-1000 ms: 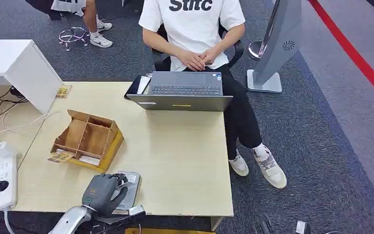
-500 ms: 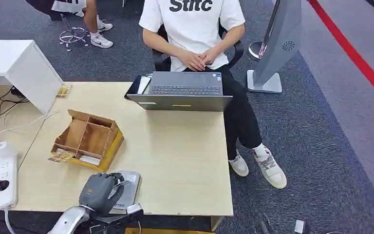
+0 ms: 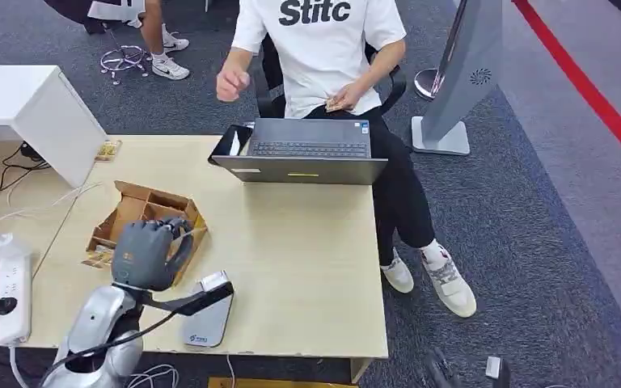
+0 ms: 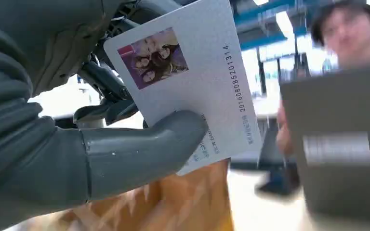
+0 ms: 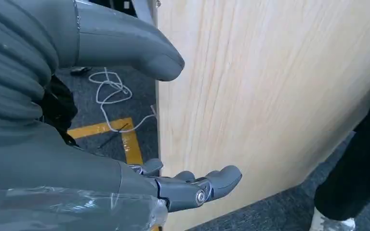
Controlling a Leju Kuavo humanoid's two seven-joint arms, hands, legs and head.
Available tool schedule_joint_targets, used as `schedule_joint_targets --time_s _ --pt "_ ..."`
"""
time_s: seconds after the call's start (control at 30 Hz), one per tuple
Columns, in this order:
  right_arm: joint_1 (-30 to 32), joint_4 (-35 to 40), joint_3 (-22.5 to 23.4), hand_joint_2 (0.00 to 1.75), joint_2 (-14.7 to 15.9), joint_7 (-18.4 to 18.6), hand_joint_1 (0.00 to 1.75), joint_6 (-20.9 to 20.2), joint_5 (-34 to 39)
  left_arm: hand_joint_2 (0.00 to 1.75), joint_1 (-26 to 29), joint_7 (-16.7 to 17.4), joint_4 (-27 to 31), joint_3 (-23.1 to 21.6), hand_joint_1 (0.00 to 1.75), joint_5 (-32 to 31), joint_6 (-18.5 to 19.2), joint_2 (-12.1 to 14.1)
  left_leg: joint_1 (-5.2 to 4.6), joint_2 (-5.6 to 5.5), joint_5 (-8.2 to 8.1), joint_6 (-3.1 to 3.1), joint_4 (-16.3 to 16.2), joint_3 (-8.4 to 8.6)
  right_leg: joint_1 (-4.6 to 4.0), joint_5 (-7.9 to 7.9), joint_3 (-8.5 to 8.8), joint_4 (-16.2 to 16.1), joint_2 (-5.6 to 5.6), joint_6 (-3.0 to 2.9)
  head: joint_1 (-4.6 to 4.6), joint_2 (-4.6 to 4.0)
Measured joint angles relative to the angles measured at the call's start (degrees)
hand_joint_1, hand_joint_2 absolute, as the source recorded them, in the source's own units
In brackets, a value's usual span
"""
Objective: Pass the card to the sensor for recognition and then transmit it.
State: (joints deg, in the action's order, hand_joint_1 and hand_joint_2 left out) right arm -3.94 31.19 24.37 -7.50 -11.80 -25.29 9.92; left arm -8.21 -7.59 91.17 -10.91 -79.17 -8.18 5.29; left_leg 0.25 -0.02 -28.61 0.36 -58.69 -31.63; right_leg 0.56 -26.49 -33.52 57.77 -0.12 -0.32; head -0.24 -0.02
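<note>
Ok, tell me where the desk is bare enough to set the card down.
Bare: the desk between the laptop, the wooden box and its right edge. Crowded: the left side, with the box, the left hand holding the card, the sensor and the power strip.

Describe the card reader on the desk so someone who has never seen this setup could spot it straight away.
Start at the light wooden desk with the open laptop at its far edge. Along the near edge, below the wooden compartment box and just right of the robot's raised left hand, lies the reader. It is the one flat grey pad there, lying just inside the edge.
</note>
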Motion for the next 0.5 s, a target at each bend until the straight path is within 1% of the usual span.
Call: schedule_joint_targets --time_s 0.13,0.23,0.27,0.37,0.5 --pt "-1.03 -0.79 0.0 1.75 -0.02 -0.04 0.0 0.44 -1.03 1.75 -9.67 1.56 -0.44 2.05 1.75 -0.57 1.84 -0.04 0.01 0.02 0.06 -0.05 0.0 0.01 -0.01 0.1 -0.02 0.02 0.04 -0.04 -0.02 0.0" --pt "-1.29 -1.12 0.0 1.75 -0.02 -0.31 0.0 0.72 -1.25 1.75 -14.22 2.43 -1.95 2.69 1.75 -2.67 4.36 0.02 0.01 0.01 0.11 -0.05 0.0 0.01 -0.01 0.12 -0.02 0.02 0.02 -0.05 -0.04 0.0" --pt "-1.42 -1.29 0.0 1.75 -0.02 -0.41 0.0 0.72 -1.25 1.75 -15.18 2.56 -2.76 2.76 1.75 -3.3 4.84 0.02 0.01 0.01 0.11 -0.06 0.0 0.01 -0.01 0.12 -0.03 0.02 0.03 -0.05 -0.04 0.0" --pt "-1.67 -1.68 0.0 1.75 -0.02 -0.65 0.0 0.7 -1.25 1.75 -16.65 2.63 -4.31 2.78 1.75 -3.83 4.73 0.0 0.01 0.05 0.11 -0.06 0.0 -0.01 -0.02 0.12 -0.06 0.03 0.08 -0.05 -0.02 0.0" --pt "-1.75 -2.12 0.0 1.75 -0.02 -0.72 0.0 0.7 -1.25 1.75 -17.24 2.63 -5.49 2.78 1.75 -4.07 4.57 0.0 0.0 0.04 0.1 -0.05 0.0 -0.03 -0.01 0.12 -0.08 0.03 0.08 -0.05 -0.02 0.0"
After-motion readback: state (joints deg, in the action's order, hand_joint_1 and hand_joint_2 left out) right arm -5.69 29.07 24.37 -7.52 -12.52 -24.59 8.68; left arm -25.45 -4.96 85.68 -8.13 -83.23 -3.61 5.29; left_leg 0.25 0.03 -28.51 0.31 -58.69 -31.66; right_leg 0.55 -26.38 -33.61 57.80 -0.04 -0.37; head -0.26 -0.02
